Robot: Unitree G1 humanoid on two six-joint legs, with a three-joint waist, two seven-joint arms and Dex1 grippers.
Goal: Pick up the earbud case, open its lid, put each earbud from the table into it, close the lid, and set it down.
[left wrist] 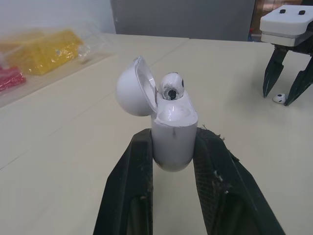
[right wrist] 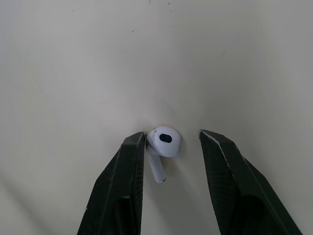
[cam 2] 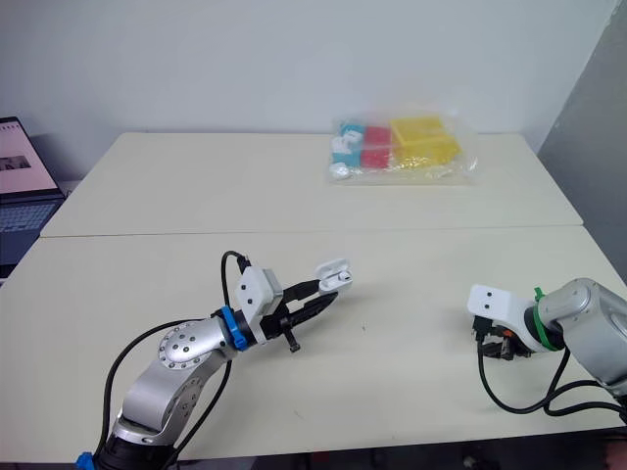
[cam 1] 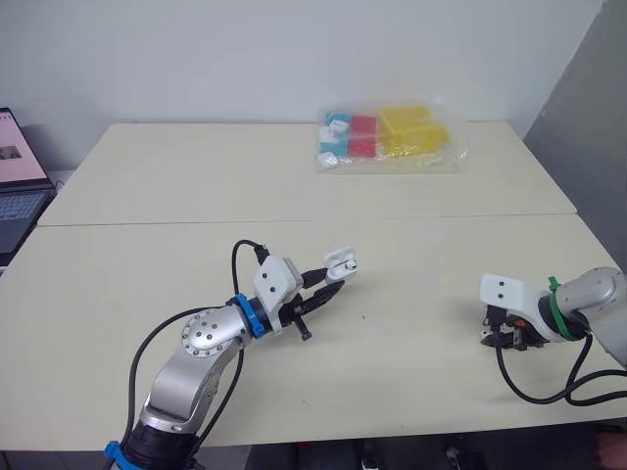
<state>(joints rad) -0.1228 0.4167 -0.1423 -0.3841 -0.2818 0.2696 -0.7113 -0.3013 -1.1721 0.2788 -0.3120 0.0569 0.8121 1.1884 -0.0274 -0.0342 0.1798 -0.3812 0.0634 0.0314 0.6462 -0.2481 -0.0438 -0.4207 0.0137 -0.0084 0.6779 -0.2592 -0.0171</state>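
Table (cam 1: 196,176) — earbud (right wrist: 164,142), plastic bag (cam 1: 392,137)

the right gripper (right wrist: 172,133) points down at the pale table (right wrist: 73,73), its two black fingers (right wrist: 122,181) only partly open. a white earbud (right wrist: 164,142) lies on the table in the gap between the tips, its rounded head, with a dark oval opening, touching or all but touching one fingertip and standing clear of the other, while its short stem runs back alongside that nearer finger. a few tiny dark specks (right wrist: 133,31) dot the table farther off.
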